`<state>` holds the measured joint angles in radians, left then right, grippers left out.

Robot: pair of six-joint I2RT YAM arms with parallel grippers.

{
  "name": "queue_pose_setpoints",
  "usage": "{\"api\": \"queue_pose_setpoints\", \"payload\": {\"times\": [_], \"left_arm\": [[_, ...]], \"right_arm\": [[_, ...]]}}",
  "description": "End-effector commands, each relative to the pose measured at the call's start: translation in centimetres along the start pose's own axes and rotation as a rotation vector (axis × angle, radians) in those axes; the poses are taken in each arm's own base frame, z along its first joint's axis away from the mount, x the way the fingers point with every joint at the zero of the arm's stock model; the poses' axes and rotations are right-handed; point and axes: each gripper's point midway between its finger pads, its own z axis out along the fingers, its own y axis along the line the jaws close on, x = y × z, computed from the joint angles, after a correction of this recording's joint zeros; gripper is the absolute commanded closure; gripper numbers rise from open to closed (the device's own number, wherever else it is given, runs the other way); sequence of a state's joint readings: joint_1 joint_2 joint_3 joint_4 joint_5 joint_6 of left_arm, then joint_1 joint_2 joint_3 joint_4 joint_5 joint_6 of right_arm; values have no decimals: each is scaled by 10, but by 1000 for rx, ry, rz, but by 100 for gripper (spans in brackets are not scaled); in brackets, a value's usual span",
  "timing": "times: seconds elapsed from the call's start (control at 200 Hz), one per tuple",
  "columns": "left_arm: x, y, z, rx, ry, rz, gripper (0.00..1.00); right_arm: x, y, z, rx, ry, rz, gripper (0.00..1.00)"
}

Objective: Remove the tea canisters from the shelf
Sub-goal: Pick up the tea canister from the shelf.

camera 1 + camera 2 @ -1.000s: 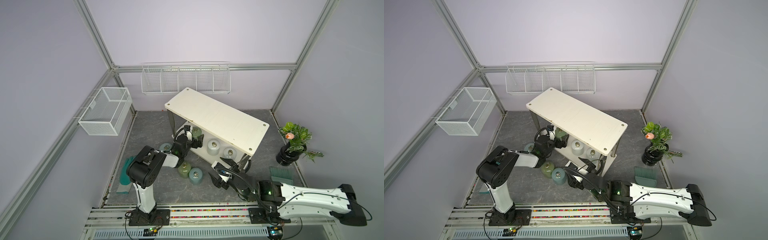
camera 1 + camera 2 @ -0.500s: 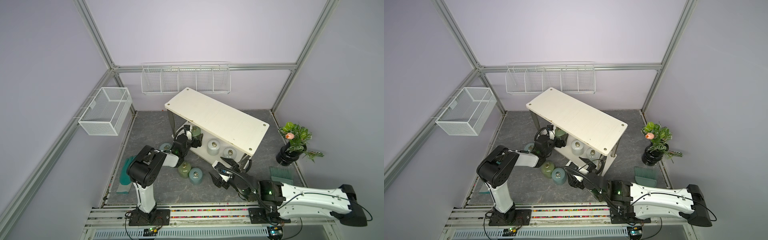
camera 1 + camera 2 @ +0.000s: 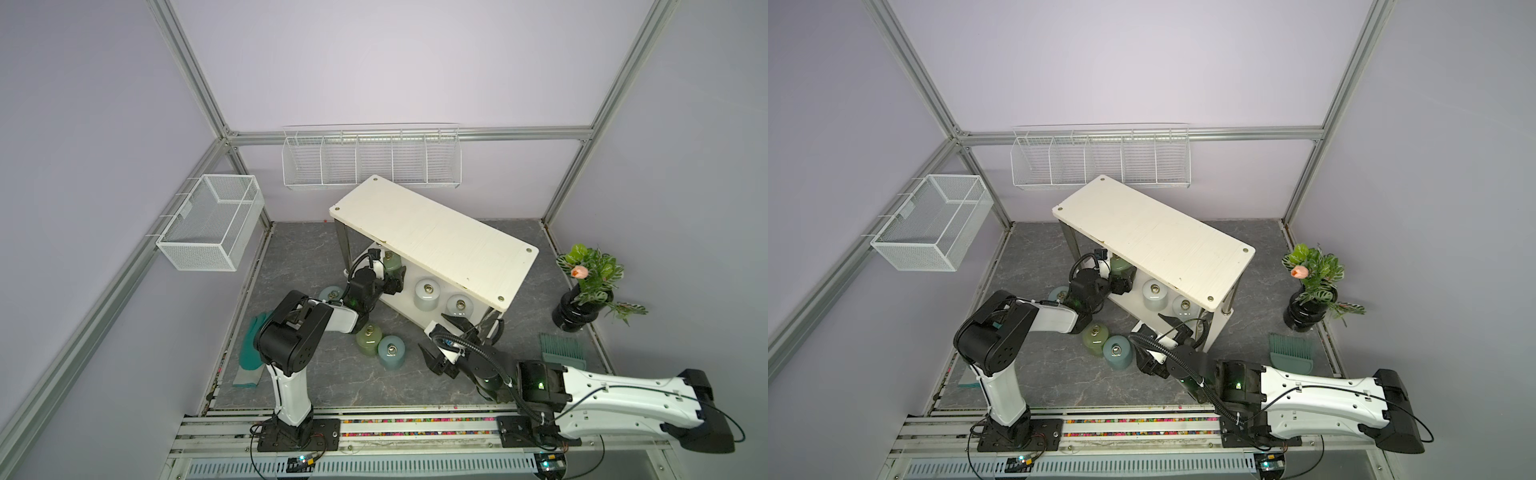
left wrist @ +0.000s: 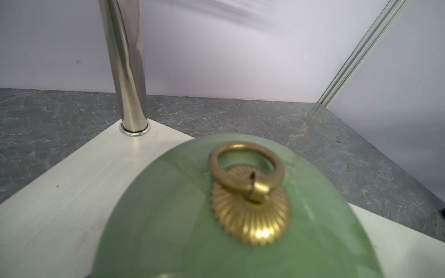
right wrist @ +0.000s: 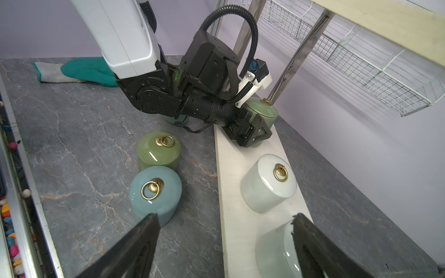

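Right gripper (image 5: 224, 217): the fingers are spread wide and nothing is held between them. It is poised well above the table at the near end of the shelf (image 3: 432, 241), with the nearest pale jar (image 5: 277, 250) just beyond one finger.
Floor jars: three are counted. A blue jar (image 5: 155, 192) is set close against a green jar (image 5: 159, 149), and a second blue jar (image 3: 332, 292) is half hidden behind the left arm.
Shelf jars: three are counted on the lower board (image 5: 231, 163): the nearest pale jar, a second pale jar (image 5: 268, 183), and a far green jar (image 5: 262, 109).
Left gripper (image 3: 390, 270): its fingers are placed on either side of the far green jar. Whether the jar is squeezed yet cannot be told.
Handling: the glazed jars are judged hard, slick, breakable and fairly weighty, and the lids may be loose.
Hold: the round body below the lid is judged best. The brass ring (image 4: 245, 166) looks too small and floppy.
Total: six jars are counted, two of each colour.
Wire baskets (image 3: 372, 162): two are seen hung on the far walls.
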<state>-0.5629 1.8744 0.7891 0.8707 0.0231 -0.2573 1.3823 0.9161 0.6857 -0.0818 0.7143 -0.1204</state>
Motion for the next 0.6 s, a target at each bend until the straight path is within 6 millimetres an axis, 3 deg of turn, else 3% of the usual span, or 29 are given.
{"api": "queue_pose_setpoints", "payload": {"times": [0.0,0.305,0.595], "left_arm": [[1,0,4,0,15,-5,23],[4,8,-4,-45,24,10,27],[6,1,-9,-96,61,117,28]], "right_arm": [[3,-5,0,19,-5,-1,11],[4,-5,-1,18,-11,-5,11],[5,-7,-3,21,-16,-2,11]]}}
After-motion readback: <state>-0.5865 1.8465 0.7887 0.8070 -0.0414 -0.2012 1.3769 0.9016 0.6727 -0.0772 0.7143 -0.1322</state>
